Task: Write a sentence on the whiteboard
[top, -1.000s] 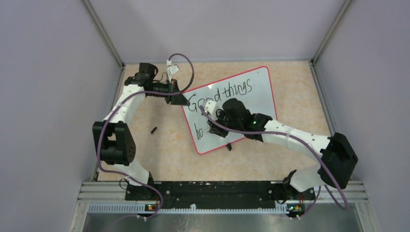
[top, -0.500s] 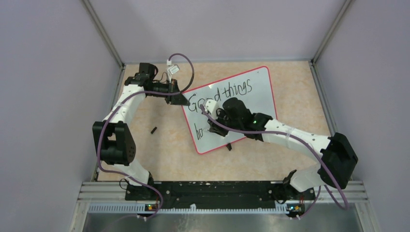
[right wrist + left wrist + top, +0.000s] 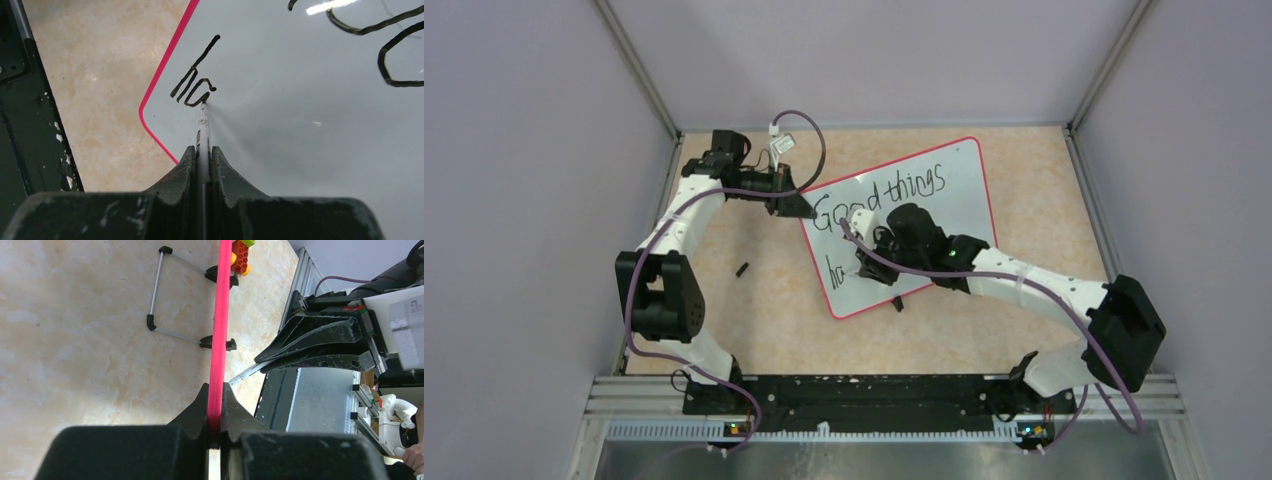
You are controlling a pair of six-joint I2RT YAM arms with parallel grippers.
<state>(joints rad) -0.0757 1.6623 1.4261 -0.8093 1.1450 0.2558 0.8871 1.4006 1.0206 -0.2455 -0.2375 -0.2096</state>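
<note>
The whiteboard point(image 3: 959, 205), white with a thin red frame, lies slanted on the table. On it the sentence point(image 3: 881, 188) reads "Good things", with the first two letters of a second line point(image 3: 192, 85) below. My left gripper point(image 3: 804, 208) is shut on the board's red edge point(image 3: 220, 315) at its far left corner, and the jaws point(image 3: 215, 405) pinch that frame. My right gripper point(image 3: 866, 262) is shut on a white marker point(image 3: 202, 127). Its tip touches the board at the end of the second letter. The right arm hides the rest of that line's area.
A small black cap point(image 3: 743, 269) lies on the table left of the board. A black foot point(image 3: 898, 304) sticks out at the board's near edge. Under the board a wire stand point(image 3: 165, 290) and coloured bricks point(image 3: 240, 252) show. Grey walls close in on three sides.
The right gripper with the marker has shifted very slightly along the second line. The left arm and the board have not moved.
</note>
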